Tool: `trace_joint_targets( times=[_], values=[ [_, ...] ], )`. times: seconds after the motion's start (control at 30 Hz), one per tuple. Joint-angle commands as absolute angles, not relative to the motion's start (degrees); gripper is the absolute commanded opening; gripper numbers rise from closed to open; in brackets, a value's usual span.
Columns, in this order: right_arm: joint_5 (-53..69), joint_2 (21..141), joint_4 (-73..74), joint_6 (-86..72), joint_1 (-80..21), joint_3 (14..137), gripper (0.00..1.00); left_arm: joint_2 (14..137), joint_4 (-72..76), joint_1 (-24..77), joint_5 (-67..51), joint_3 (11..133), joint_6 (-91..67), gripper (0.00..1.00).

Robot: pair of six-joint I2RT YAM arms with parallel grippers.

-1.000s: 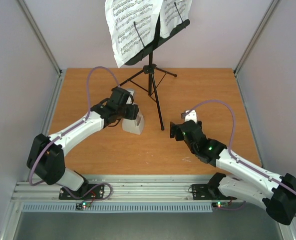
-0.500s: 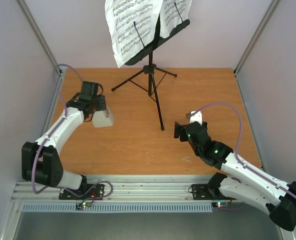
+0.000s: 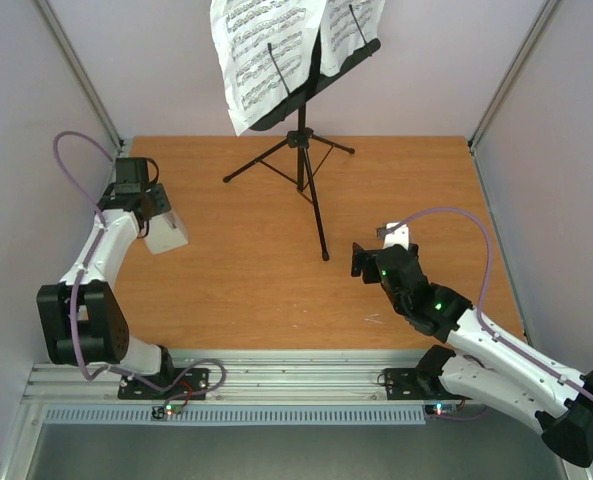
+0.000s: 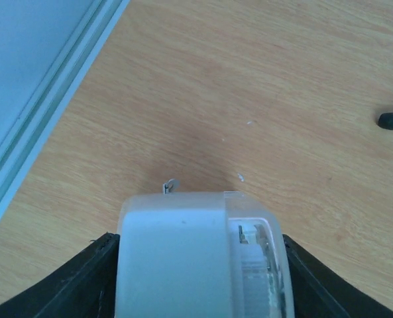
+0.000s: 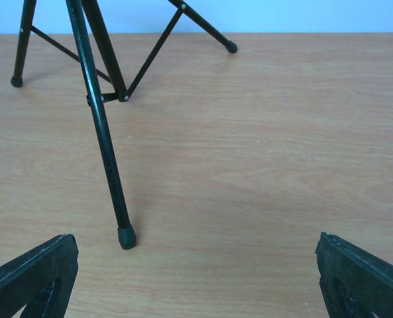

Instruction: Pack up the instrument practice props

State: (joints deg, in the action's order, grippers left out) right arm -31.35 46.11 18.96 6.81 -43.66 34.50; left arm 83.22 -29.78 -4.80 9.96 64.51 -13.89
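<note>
The black tripod music stand [image 3: 302, 140] stands at the back of the table with white sheet-music pages [image 3: 266, 55] on its tilted desk. My left gripper [image 3: 154, 222] is at the table's far left edge, shut on the pale grey metronome [image 3: 166, 233]. In the left wrist view the metronome [image 4: 183, 258] fills the space between the black fingers [image 4: 100, 265], well above the wood. My right gripper [image 3: 362, 260] is open and empty, well above the table to the right of the stand's near foot [image 5: 126, 237]. Its jaws [image 5: 195, 242] stand wide apart.
An aluminium frame rail [image 4: 44, 112] and a pale wall border the table's left edge close to the metronome. One stand foot [image 4: 392, 120] shows at the right of the left wrist view. The stand's legs [image 5: 103, 132] spread ahead of my right gripper.
My left arm has swung the metronome from beside the stand's near leg out to the far left edge of the table. The right gripper has barely shifted and stays open.
</note>
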Motion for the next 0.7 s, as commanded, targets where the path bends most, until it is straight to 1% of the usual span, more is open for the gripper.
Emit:
trace_joint_targets(
  times=[0.0,0.03,0.07,0.1,0.13,0.17,0.3,0.43,0.53,0.57,0.6,0.67],
  values=[
    [-31.92,45.09,19.57,7.22,-43.36,33.92,0.98,85.18,-28.9,-5.49,11.43,66.5,-10.88,0.64],
    [-31.92,44.96,19.66,7.15,-43.32,34.0,0.99,85.06,-28.99,-5.52,10.98,66.53,-10.96,0.7],
    [-31.85,44.87,19.81,7.12,-43.35,34.16,0.99,84.74,-28.95,-5.52,10.46,66.53,-11.3,0.78],
    [-31.73,44.76,19.98,7.12,-43.33,34.3,0.98,84.13,-28.91,-5.52,9.73,66.58,-11.48,0.89],
    [-31.62,44.72,20.15,7.2,-43.33,34.54,0.98,83.4,-28.92,-5.48,8.71,66.68,-11.72,0.97],
    [-31.43,44.66,20.39,7.33,-43.32,34.87,0.99,82.4,-29.11,-5.48,7.53,66.94,-11.83,0.99],
    [-30.14,44.73,21.89,8.08,-43.06,37.17,0.98,77.44,-31.92,-5.48,3.12,70.31,-12.84,0.99],
    [-25.36,45.86,22.1,9.79,-41.68,40.85,0.99,71.85,-36.61,-5.54,-0.48,75.94,-13.56,0.99],
    [-21.92,48.19,20.61,10.46,-39.83,44.39,0.98,69.87,-41.07,-5.52,-5.25,80.99,-14.33,0.99],
    [-20.51,49.24,19.46,10.8,-38.83,45.62,0.99,69.63,-41.96,-5.41,-9.77,82.45,-14.92,0.99],
    [-18.54,50.4,18.18,10.91,-37.53,46.91,0.99,69.54,-42.6,-4.84,-13.35,83.71,-15.25,0.99],
    [-13.44,53.79,15.39,10.13,-34.15,49.91,0.99,69.56,-45.62,-2.0,-15.76,86.48,-14.38,0.99]
  ],
)
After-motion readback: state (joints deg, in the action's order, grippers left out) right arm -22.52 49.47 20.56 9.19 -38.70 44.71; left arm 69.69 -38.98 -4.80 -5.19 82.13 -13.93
